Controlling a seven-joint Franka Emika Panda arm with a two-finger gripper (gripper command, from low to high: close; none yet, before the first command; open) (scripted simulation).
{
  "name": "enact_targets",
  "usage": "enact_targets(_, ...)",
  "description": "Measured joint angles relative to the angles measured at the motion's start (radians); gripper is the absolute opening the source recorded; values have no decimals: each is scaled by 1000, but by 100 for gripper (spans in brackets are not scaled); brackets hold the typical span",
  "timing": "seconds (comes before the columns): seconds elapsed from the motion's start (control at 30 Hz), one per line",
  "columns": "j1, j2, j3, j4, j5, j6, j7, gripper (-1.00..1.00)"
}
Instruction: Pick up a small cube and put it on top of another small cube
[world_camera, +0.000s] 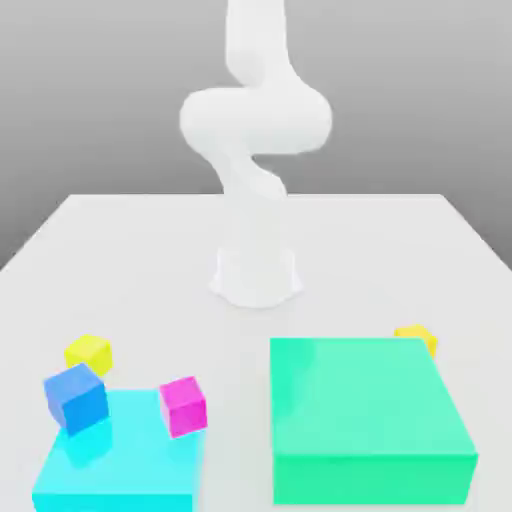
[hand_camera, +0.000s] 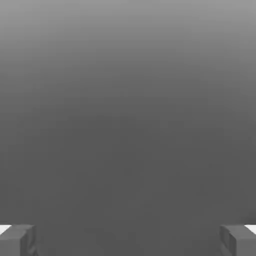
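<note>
the gripper (hand_camera: 128, 241) has its jaws spread wide; relative to the green block (world_camera: 365, 400), the golden small cube (world_camera: 416, 337) sits behind, toward the exterior view's right, partly hidden.

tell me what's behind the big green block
Just past the far edge of the green block, toward the exterior view's right, part of a golden-yellow small cube shows. Its lower part is hidden by the block, as is whatever else may sit low behind it.

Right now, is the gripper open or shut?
Open: in the hand view, the gripper's two fingertips stand far apart at opposite edges, with nothing between them.
</note>
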Motion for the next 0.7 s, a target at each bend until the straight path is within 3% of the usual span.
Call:
enact_targets(0.4,382,353,30,-292,38,274,-524,0)
enact_targets(0.7,607,611,115,-507,45,476,-894,0)
